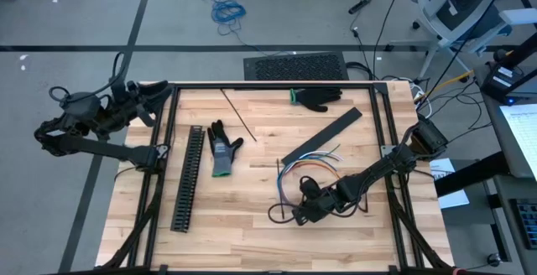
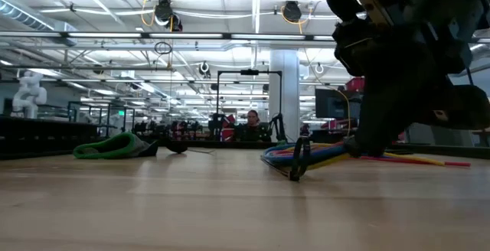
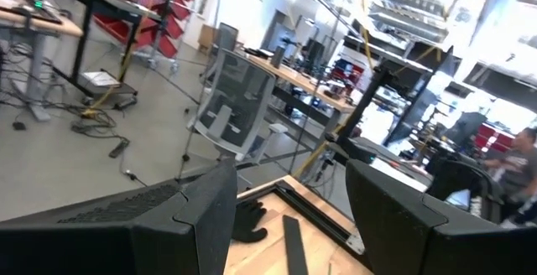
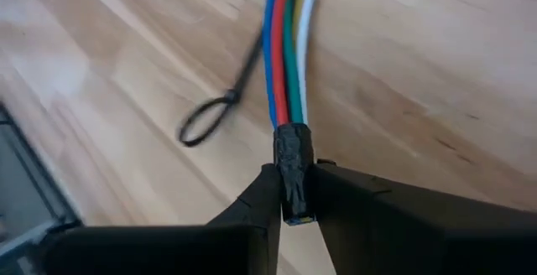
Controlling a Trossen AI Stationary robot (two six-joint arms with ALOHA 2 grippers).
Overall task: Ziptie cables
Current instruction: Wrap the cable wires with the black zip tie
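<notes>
Your tabletop (image 1: 252, 233) is light wooden planking inside a dark metal frame, and it carries everything here. The left arm waits at the tabletop's far left corner, folded back over the frame; its left gripper (image 3: 289, 216) points out past the tabletop edge toward the room, and its jaws stand apart with nothing between them.

The right arm reaches in from the right edge, low across the wood, toward the front middle. Beside the left frame rail you have the long black slotted channel (image 1: 188, 177) lying lengthwise, and just right of it a grey and black glove (image 1: 224, 149). A flat dark strip (image 1: 323, 135) lies slanted right of centre, and a second glove (image 1: 319, 98), black with a green cuff, sits at the far edge. A thin dark rod (image 1: 239, 115) lies slanted between the two gloves.

The cables (image 1: 306, 172) lie in front of the dark strip, right of centre, looping loosely on the wood with blue, red, green and white strands running side by side. The right gripper (image 4: 289, 204) sits at their front end, its jaws clenched on the cables where a black wrap (image 4: 294, 170) binds the strands together. A thin black zip tie (image 4: 214, 116), closed into a small loop, lies on the wood just beside the bundle.
</notes>
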